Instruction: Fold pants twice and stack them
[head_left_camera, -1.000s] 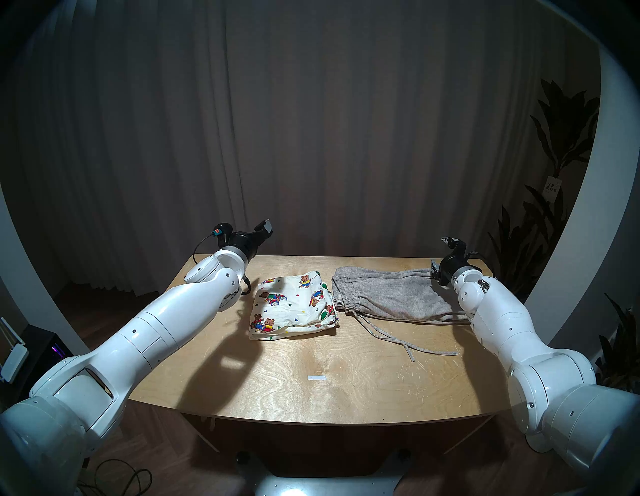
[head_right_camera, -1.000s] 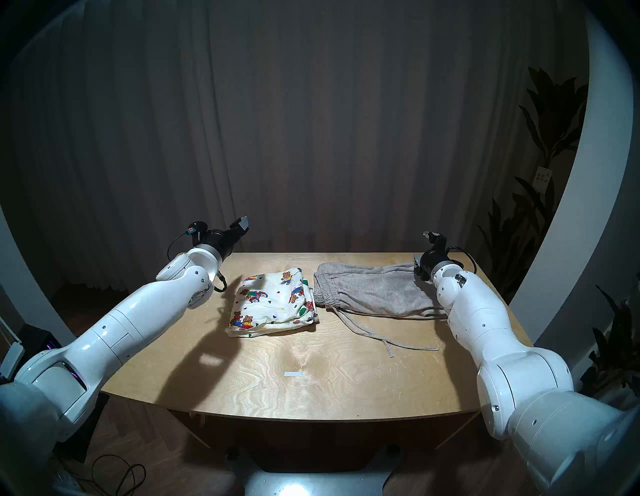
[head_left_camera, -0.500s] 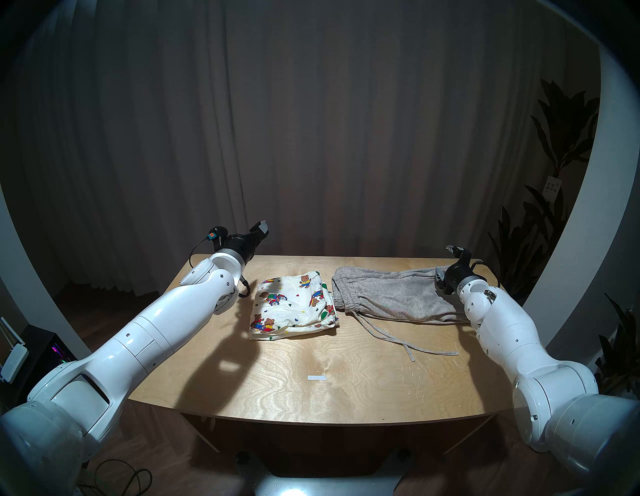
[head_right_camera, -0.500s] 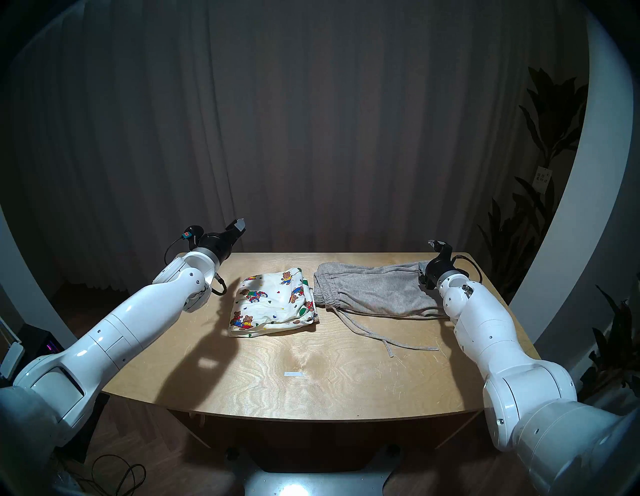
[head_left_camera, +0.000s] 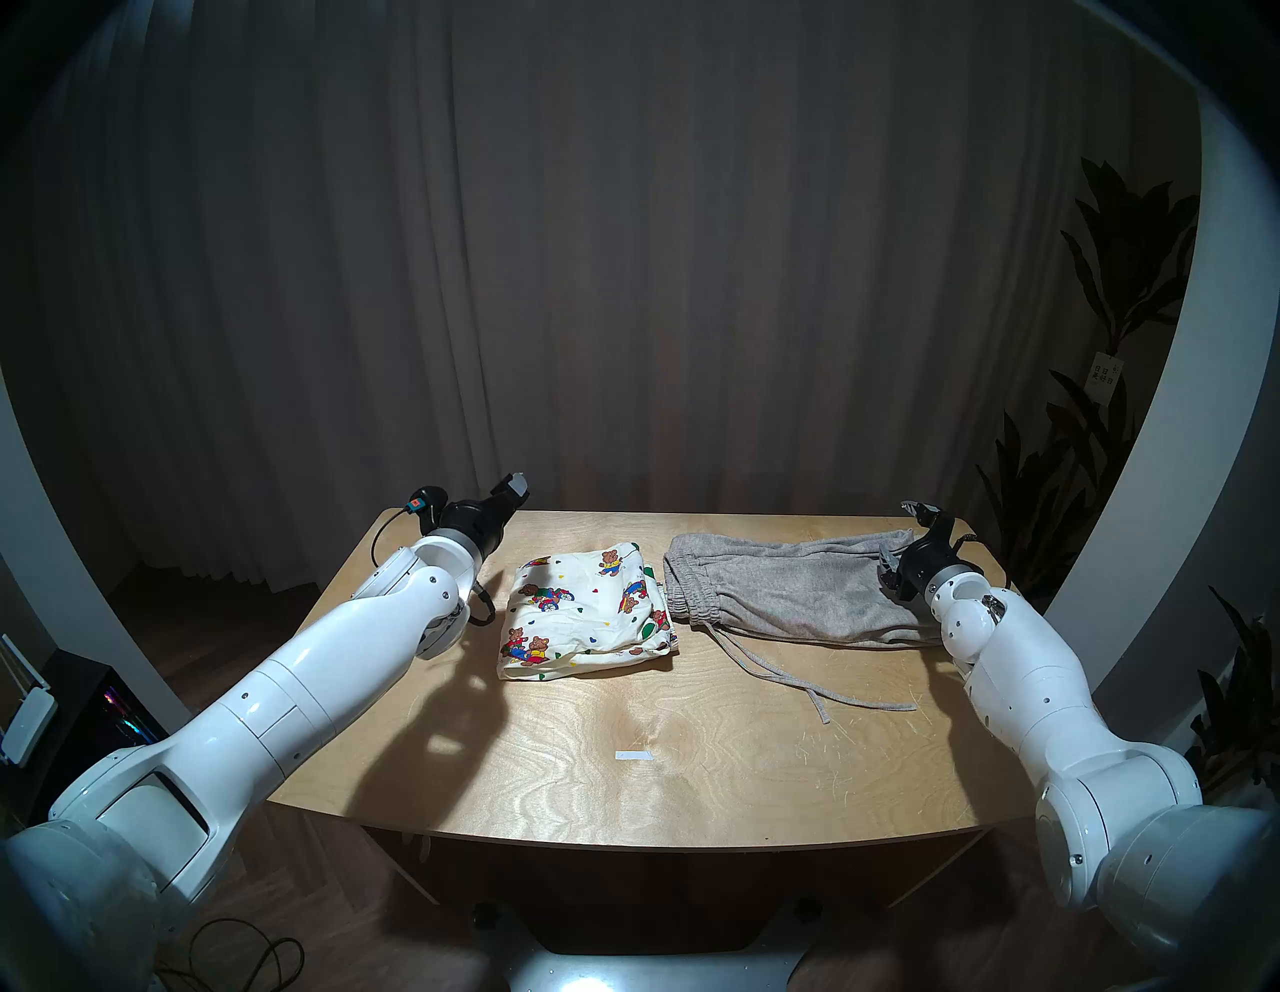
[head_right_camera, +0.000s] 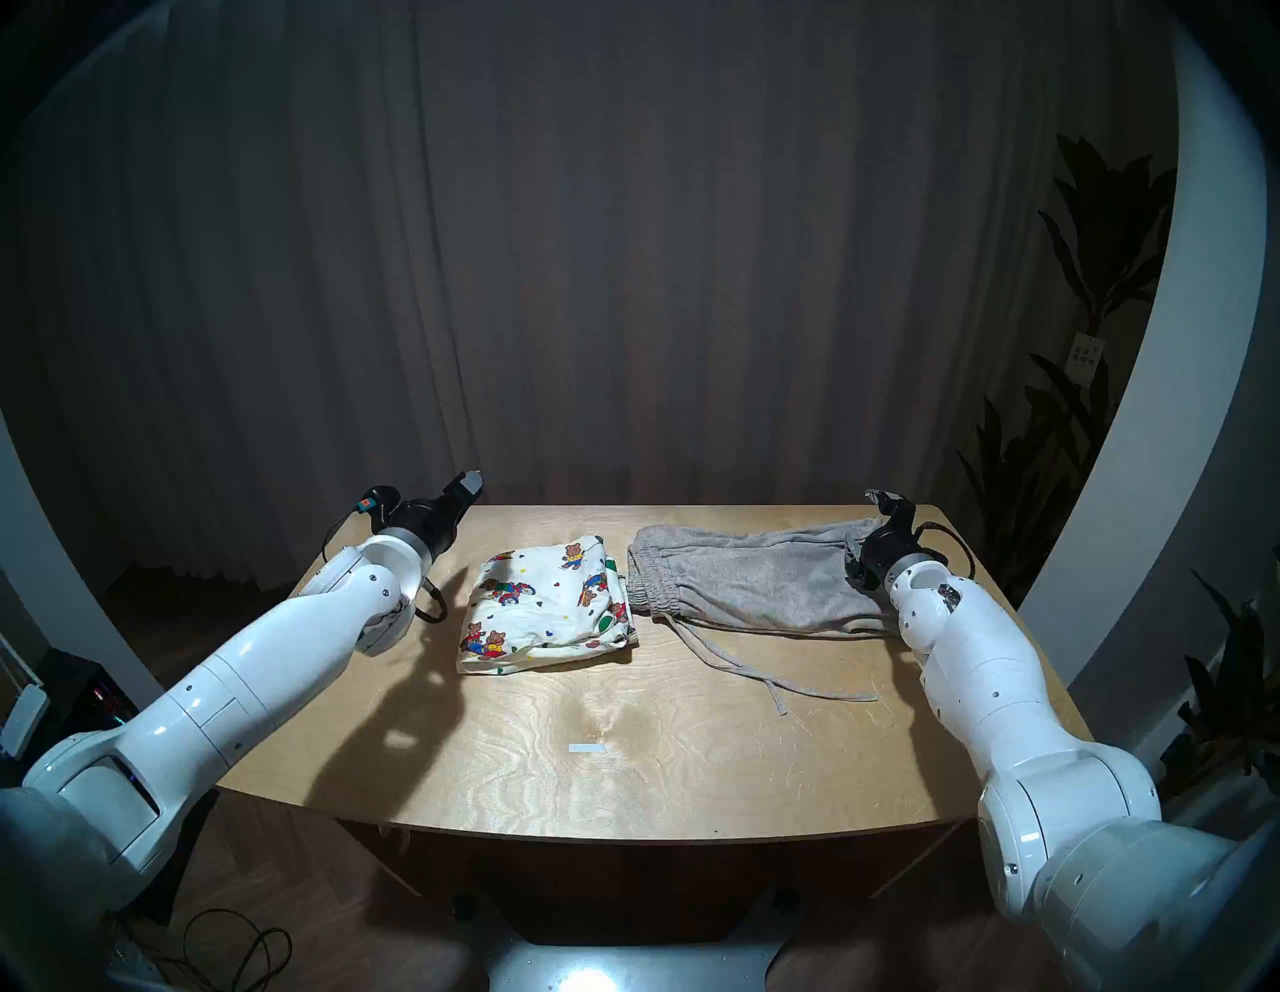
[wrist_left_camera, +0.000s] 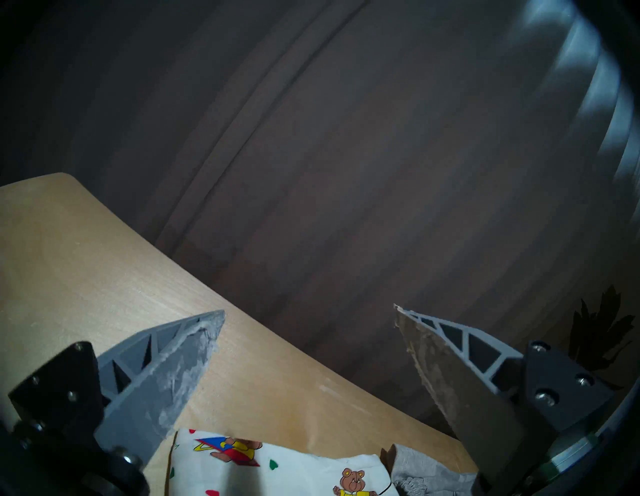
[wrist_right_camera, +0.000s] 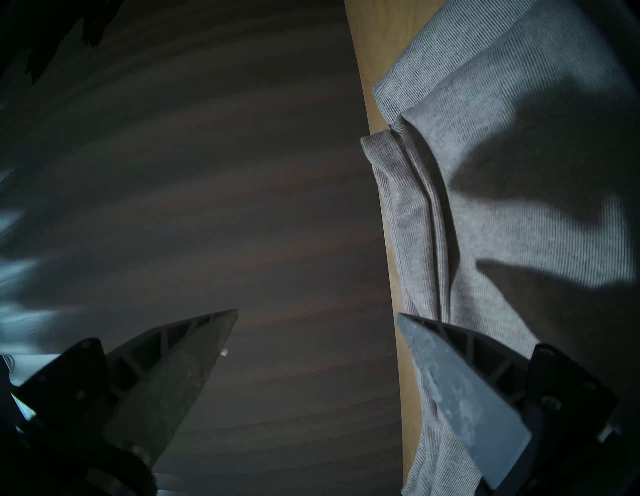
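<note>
Left wrist view: the left gripper (wrist_left_camera: 308, 311) spreads wide and empty above the wooden table (head_left_camera: 692, 776), near the folded teddy-bear shorts (head_left_camera: 585, 613). Opposite, the right gripper (wrist_right_camera: 317, 313) also gapes wide and empty over the leg end of the grey shorts (head_left_camera: 789, 589), which lie flat just beside the printed pair, drawstring (head_left_camera: 810, 689) trailing forward.

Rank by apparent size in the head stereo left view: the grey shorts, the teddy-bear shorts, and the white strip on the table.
1. grey shorts
2. teddy-bear shorts, folded smaller
3. white strip, by far the smallest
</note>
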